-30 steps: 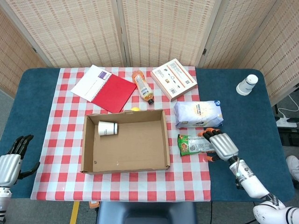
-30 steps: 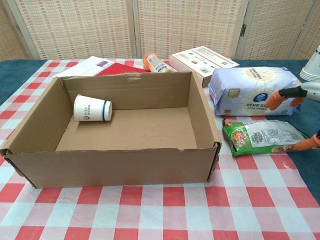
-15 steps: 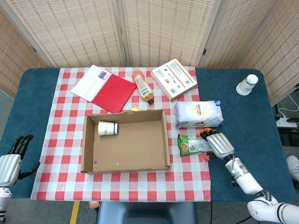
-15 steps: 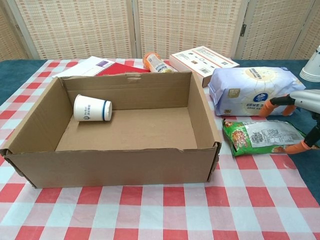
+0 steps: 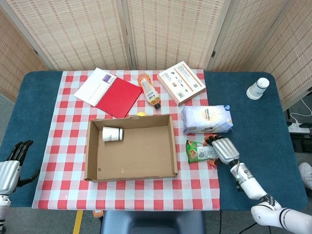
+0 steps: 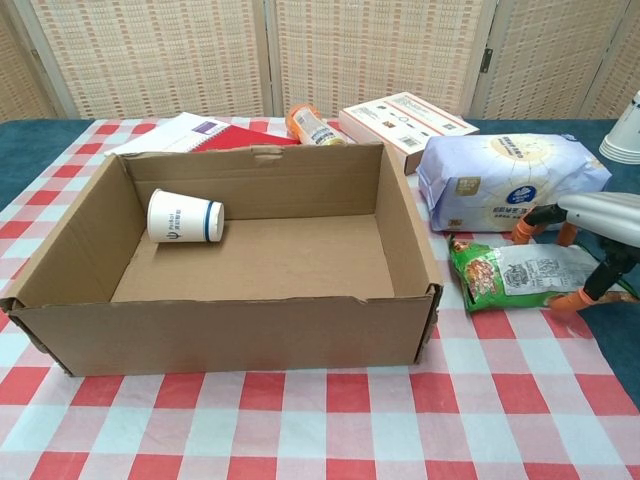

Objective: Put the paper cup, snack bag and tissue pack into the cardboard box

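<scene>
Snack bag (image 5: 200,151) lies under right hand (image 5: 223,148).

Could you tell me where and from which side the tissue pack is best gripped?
Probably across its short width near the middle, from above: the tissue pack lies flat and long, with the snack bag and right hand crowding its near side.

A table (image 5: 253,126) topped in dark blue is covered across its middle by a red-and-white checked cloth (image 5: 63,146). On the bare blue surface at the far right, a white cup stack (image 5: 257,88) is seen standing upside down.
</scene>
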Controlling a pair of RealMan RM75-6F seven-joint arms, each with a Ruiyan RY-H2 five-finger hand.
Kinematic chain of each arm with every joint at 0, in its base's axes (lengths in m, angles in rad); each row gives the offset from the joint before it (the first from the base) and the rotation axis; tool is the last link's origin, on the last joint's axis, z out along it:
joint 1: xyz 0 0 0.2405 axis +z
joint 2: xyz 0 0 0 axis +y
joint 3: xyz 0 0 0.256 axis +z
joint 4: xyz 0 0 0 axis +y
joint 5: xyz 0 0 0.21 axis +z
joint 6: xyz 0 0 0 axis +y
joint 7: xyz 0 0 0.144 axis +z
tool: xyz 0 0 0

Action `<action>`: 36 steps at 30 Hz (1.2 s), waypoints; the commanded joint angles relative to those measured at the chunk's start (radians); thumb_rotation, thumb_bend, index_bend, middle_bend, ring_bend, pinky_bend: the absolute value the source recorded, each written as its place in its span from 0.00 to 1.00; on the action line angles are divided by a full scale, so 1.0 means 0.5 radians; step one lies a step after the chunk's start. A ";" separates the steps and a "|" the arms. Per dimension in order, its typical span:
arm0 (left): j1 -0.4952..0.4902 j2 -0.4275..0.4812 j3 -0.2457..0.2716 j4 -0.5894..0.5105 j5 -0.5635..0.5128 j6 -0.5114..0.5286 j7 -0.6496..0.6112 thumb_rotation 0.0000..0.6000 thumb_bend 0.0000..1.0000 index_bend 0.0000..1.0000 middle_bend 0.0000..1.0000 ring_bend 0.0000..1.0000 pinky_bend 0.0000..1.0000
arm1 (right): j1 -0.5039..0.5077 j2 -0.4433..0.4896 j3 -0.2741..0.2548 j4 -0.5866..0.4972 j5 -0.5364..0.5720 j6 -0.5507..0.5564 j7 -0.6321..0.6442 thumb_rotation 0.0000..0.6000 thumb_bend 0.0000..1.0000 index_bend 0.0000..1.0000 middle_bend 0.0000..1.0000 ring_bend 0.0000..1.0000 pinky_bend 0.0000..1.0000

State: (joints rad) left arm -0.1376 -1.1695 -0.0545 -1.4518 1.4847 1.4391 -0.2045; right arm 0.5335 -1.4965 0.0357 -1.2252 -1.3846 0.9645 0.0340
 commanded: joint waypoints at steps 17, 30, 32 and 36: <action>0.004 0.008 -0.007 0.005 -0.007 0.005 -0.026 1.00 0.30 0.05 0.04 0.00 0.27 | -0.071 -0.075 0.051 0.048 -0.145 0.347 -0.049 1.00 0.31 0.81 0.55 0.55 0.74; 0.010 0.022 -0.006 -0.010 0.009 0.026 -0.039 1.00 0.30 0.05 0.04 0.00 0.28 | -0.061 0.516 0.227 -0.982 -0.299 0.622 -0.649 1.00 0.31 0.82 0.56 0.56 0.74; 0.012 0.025 -0.007 -0.013 0.011 0.030 -0.038 1.00 0.30 0.05 0.04 0.00 0.28 | -0.015 0.582 0.304 -1.148 -0.292 0.614 -0.772 1.00 0.31 0.82 0.56 0.56 0.74; 0.014 0.027 -0.006 -0.018 0.011 0.034 -0.032 1.00 0.30 0.05 0.04 0.00 0.28 | 0.121 0.596 0.451 -1.335 -0.206 0.516 -0.952 1.00 0.31 0.82 0.56 0.56 0.74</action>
State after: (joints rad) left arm -0.1307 -1.1563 -0.0577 -1.4605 1.4903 1.4560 -0.2206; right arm 0.5446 -1.2277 0.2040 -1.8293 -1.5089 1.2435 -0.3767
